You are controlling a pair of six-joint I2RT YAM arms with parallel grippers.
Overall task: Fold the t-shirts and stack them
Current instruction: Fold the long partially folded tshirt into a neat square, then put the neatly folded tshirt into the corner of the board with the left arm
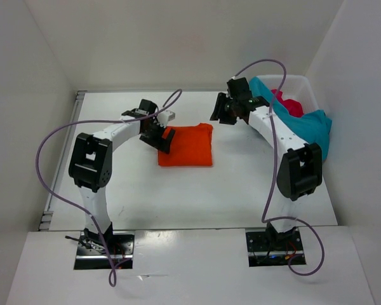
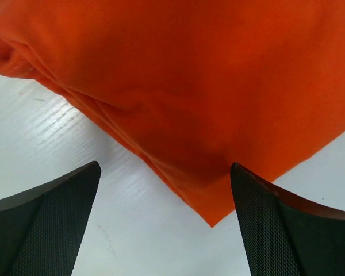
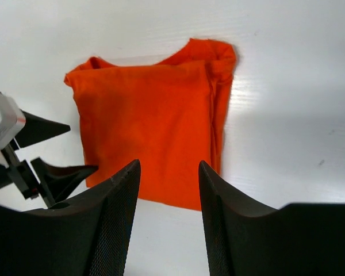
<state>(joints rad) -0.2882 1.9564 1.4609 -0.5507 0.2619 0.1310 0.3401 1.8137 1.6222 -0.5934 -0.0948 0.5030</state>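
An orange t-shirt (image 1: 185,146) lies folded into a flat square on the white table. My left gripper (image 1: 162,136) is at its left edge, open, with a corner of the orange cloth (image 2: 207,86) lying between the spread fingers and nothing gripped (image 2: 164,167). My right gripper (image 1: 219,111) hovers above the table behind the shirt's far right corner. Its jaws (image 3: 169,163) stand apart and empty, looking down on the folded shirt (image 3: 155,121). A teal t-shirt (image 1: 308,127) hangs over the basket's front rim. A pink-red t-shirt (image 1: 289,103) is bunched inside the basket.
The white basket (image 1: 305,86) stands at the back right, against the right wall. White walls close in the table on the left, back and right. The left gripper (image 3: 83,148) shows at the left of the right wrist view.
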